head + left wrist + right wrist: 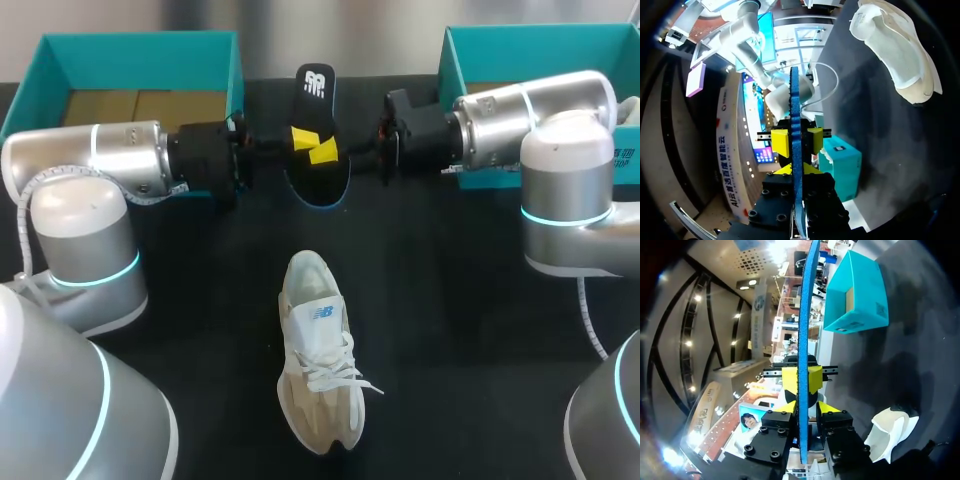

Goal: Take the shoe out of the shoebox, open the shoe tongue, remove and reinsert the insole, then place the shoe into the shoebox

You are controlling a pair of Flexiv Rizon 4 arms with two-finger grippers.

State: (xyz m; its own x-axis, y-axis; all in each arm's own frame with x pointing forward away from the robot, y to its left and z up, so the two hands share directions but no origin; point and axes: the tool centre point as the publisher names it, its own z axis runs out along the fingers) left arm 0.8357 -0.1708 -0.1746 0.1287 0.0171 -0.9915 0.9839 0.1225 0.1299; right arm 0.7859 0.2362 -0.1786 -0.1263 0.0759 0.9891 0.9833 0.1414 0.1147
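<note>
A white laced shoe (318,352) lies on the dark surface (470,330), toe nearest. Beyond it the black, blue-edged insole (318,105) hangs in the air, left claw (300,136) and right claw (324,152) both clamped on it. Farthest back stand the teal left box (140,48) and right box (520,42).

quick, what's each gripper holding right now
left gripper: shut on the insole
right gripper: shut on the same insole

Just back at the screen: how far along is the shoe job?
Done: the shoe lies out on the table, and the insole is out of it. In hand: both arms' jaws are shut on the insole. Left: reinserting the insole and returning the shoe to a box.
</note>
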